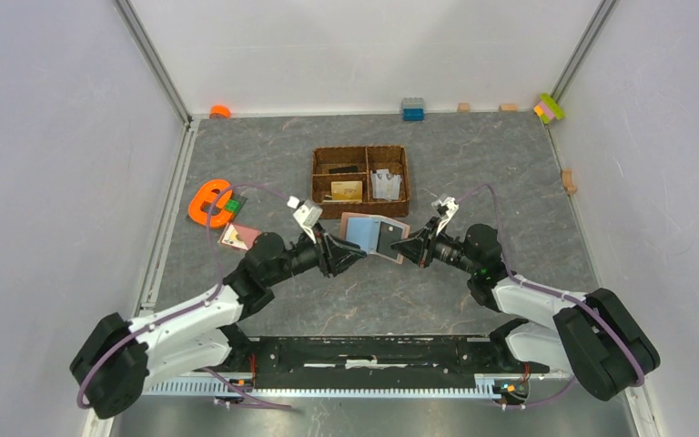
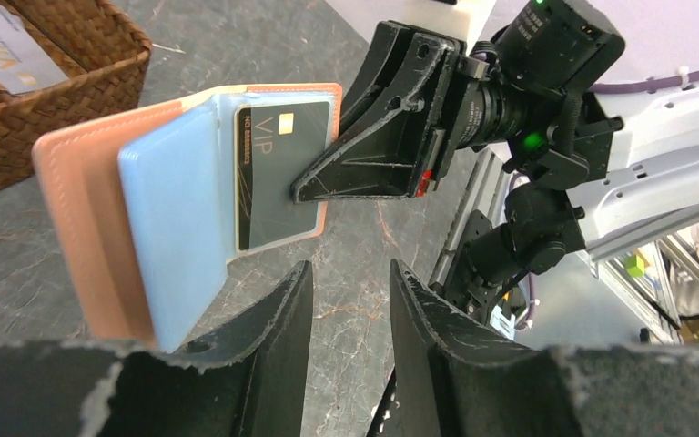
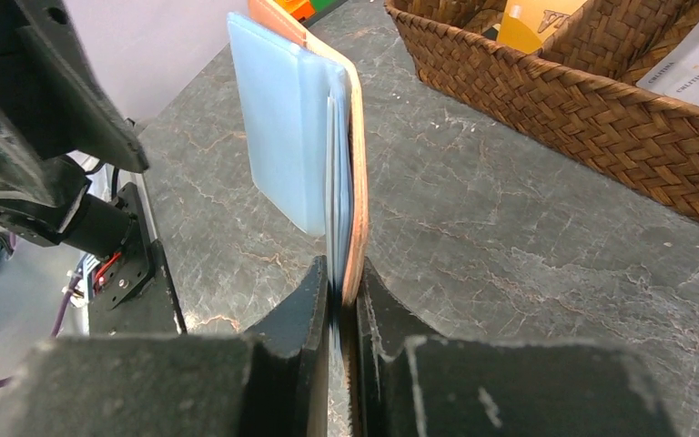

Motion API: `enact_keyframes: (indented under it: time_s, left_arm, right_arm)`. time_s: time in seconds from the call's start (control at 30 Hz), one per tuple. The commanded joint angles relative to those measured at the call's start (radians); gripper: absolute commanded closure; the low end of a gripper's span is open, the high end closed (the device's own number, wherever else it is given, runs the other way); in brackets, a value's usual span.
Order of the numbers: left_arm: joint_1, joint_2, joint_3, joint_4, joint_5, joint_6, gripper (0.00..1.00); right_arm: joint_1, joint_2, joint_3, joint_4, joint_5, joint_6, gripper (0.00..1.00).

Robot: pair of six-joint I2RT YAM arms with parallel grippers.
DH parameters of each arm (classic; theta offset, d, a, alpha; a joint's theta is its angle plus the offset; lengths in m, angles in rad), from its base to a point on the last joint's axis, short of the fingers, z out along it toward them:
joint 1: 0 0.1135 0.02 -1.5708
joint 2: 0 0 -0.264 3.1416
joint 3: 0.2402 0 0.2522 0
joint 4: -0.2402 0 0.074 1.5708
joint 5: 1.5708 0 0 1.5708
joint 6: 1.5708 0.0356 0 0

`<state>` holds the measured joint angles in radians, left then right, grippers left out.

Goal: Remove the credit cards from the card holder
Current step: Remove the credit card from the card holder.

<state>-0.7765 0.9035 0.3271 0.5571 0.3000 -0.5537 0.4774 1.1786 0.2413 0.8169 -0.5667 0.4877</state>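
Pinching the wallet (image 2: 77, 218) edge in the right gripper (image 3: 339, 273), presenting the dark card (image 2: 282, 173) just ahead of the parted, empty left gripper (image 2: 350, 269).

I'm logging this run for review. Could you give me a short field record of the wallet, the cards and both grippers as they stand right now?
card holder: folded open, one edge clamped by the right gripper
right gripper: shut on the card holder
left gripper: open, empty, close to the holder
dark card: marked VIP, sits in a pale blue sleeve of the holder
gold-tan card: in the woven basket
task status: unfinished, dark card not yet out
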Motion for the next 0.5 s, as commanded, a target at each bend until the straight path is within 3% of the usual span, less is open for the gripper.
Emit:
enact_keyframes:
  time_s: [0.0, 0.47]
  left_arm:
    - [-0.004, 0.128, 0.096, 0.065, 0.068, 0.058, 0.57]
    - [-0.003, 0.340, 0.143, 0.208, 0.124, 0.019, 0.53]
  right_arm:
    - [0.000, -0.020, 0.043, 0.052, -0.044, 0.002, 0.88]
    - [0.003, -0.062, 0.012, 0.140, -0.158, 0.054, 0.88]
